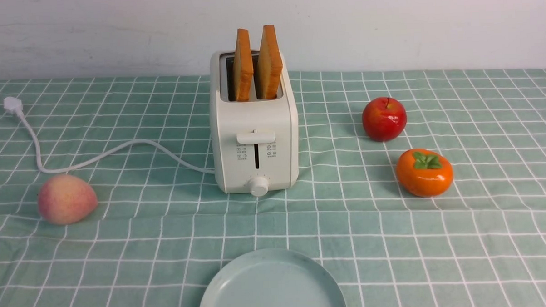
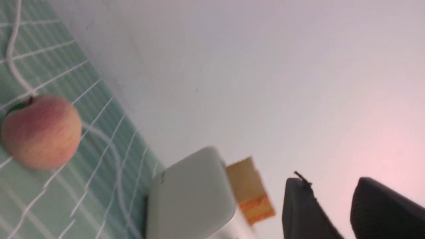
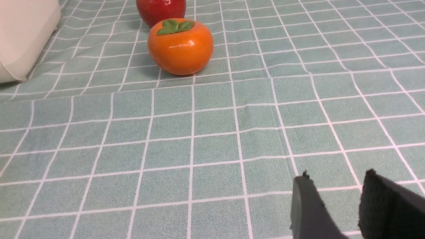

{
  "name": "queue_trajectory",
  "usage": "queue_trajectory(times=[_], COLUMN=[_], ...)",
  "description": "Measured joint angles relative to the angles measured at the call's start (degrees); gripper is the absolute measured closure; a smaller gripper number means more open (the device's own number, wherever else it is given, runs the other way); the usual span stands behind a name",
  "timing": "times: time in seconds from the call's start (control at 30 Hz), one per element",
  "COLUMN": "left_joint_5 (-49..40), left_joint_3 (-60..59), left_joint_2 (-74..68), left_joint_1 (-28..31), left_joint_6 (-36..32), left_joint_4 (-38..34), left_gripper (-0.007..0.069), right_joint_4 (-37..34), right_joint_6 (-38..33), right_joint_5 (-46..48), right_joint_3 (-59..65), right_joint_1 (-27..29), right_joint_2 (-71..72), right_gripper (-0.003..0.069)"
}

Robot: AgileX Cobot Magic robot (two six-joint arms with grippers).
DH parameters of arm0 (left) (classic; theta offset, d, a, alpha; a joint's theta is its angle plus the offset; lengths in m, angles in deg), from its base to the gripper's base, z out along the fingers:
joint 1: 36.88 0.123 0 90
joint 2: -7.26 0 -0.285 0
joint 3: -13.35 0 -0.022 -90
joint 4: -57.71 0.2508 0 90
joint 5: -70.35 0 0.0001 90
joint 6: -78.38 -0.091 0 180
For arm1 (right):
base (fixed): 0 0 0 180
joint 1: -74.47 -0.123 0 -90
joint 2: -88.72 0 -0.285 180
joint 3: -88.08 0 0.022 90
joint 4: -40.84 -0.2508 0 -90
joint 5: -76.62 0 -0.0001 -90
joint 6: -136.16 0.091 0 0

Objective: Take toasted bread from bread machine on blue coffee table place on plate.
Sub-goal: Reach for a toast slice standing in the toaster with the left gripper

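The cream-white bread machine (image 1: 254, 127) stands mid-table on the blue coffee table (image 1: 122, 249). Two slices of toasted bread (image 1: 257, 65) stick up from its slots. The pale blue-green plate (image 1: 271, 285) lies empty at the front edge. Neither arm shows in the front view. In the left wrist view my left gripper (image 2: 328, 186) is open and empty, held apart from the blurred bread machine (image 2: 192, 196) and toast (image 2: 250, 189). In the right wrist view my right gripper (image 3: 335, 179) is open and empty above the cloth, the bread machine's corner (image 3: 23, 36) far off.
A peach (image 1: 66, 198) lies at the left by the white cord (image 1: 114, 152) and its plug (image 1: 13, 105). A red apple (image 1: 384, 118) and an orange persimmon (image 1: 424, 172) sit to the right of the bread machine. A white wall (image 1: 386, 22) backs the table.
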Motion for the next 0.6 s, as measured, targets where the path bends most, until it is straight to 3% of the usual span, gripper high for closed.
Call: queue_trajectory(times=[0.07,0.13,0.3,0.37,0.5,0.6], left_joint_5=[-0.51,-4.37,-21.78,-26.95,-48.69,-57.88], left_joint_3=[1.88,5.88,20.53,23.72,36.46,41.35], left_joint_2=[0.0,0.0,-3.76,-6.89,-22.53,-33.36], left_joint_1=[0.0,0.0,0.0,0.0,0.0,0.0], left_joint_6=[0.0,-1.03,-8.23,-9.93,-14.29,-17.97], left_joint_4=[-0.73,-0.42,1.9,2.75,5.53,6.13], left_gripper=[0.0571,0.0639,0.0638,0.0638,0.0638,0.0638], right_joint_4=[-7.25,-13.55,-28.04,-29.48,-31.33,-31.87], right_joint_6=[2.61,5.69,10.75,10.95,11.35,11.36], right_joint_5=[-3.67,-7.31,-15.52,-16.94,-18.53,-16.12], right_joint_3=[0.39,0.43,0.43,0.43,0.43,-0.13], right_joint_1=[0.0,0.0,0.0,0.0,0.0,0.0], right_joint_2=[0.0,0.0,0.0,0.0,0.0,0.0], right_gripper=[0.0419,0.0419,0.0419,0.0419,0.0419,0.0419])
